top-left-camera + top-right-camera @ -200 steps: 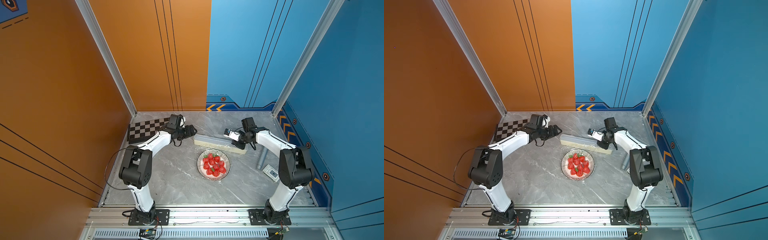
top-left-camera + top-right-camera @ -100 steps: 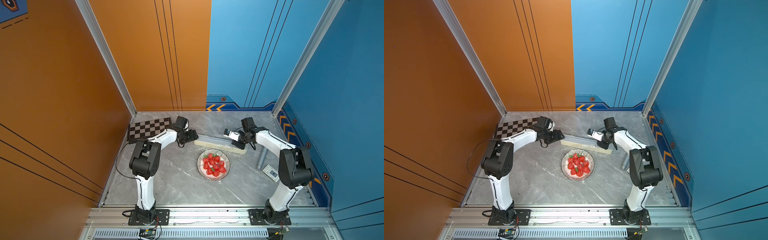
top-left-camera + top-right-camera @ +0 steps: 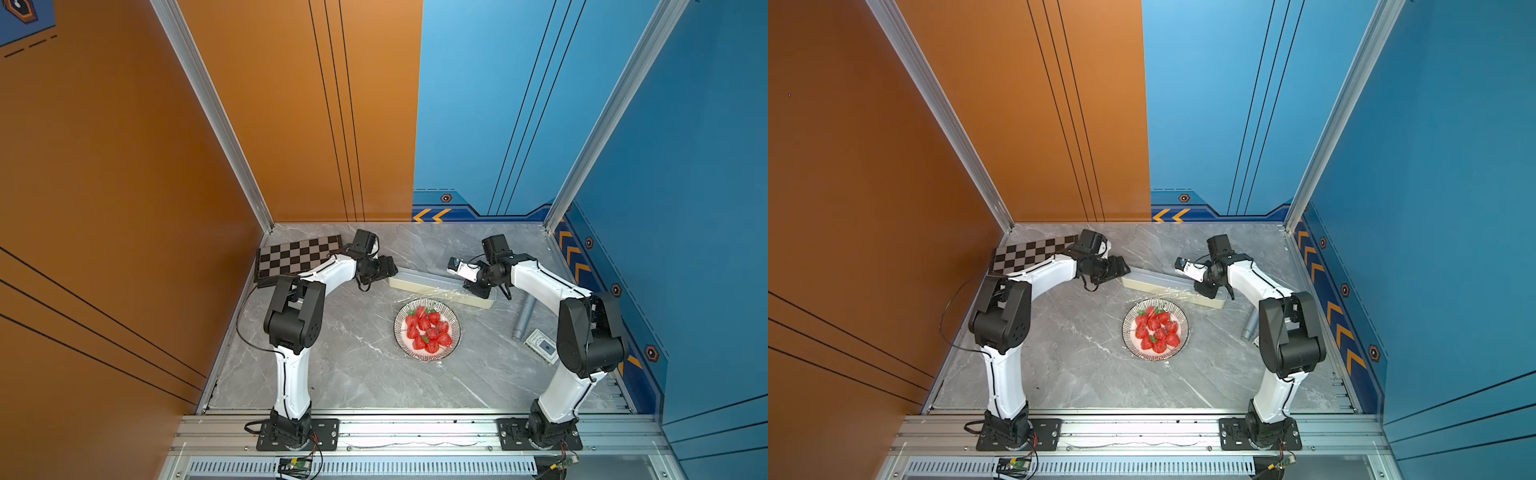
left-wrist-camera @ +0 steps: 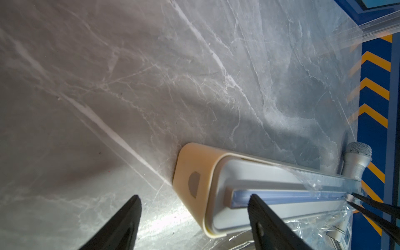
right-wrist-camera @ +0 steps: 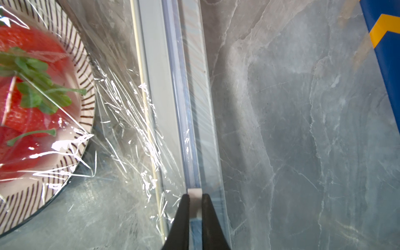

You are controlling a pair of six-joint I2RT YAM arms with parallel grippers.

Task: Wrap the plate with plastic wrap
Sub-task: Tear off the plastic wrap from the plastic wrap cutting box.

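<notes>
The plate (image 3: 398,332) (image 3: 1126,331) with the black-striped rim holds red strawberries (image 3: 428,328) near the table's middle. Plastic wrap (image 5: 121,121) runs from the long cream dispenser box (image 3: 436,284) (image 3: 1167,284) over the plate's far side. My right gripper (image 5: 195,195) (image 3: 478,289) is shut on the small white slider (image 5: 194,192) on the box's rail, near its right end. My left gripper (image 4: 193,195) (image 3: 388,268) is open at the box's left end (image 4: 190,173), one finger on each side of it, not touching it.
A chequered board (image 3: 297,259) lies at the back left behind the left arm. A grey cylinder (image 3: 524,318) and a small white card-like item (image 3: 542,347) lie at the right by the right arm. Walls close in the back and both sides.
My left arm has swung its elbow inward and carried the open gripper to the dispenser's left end. The right arm and plate have not moved.
</notes>
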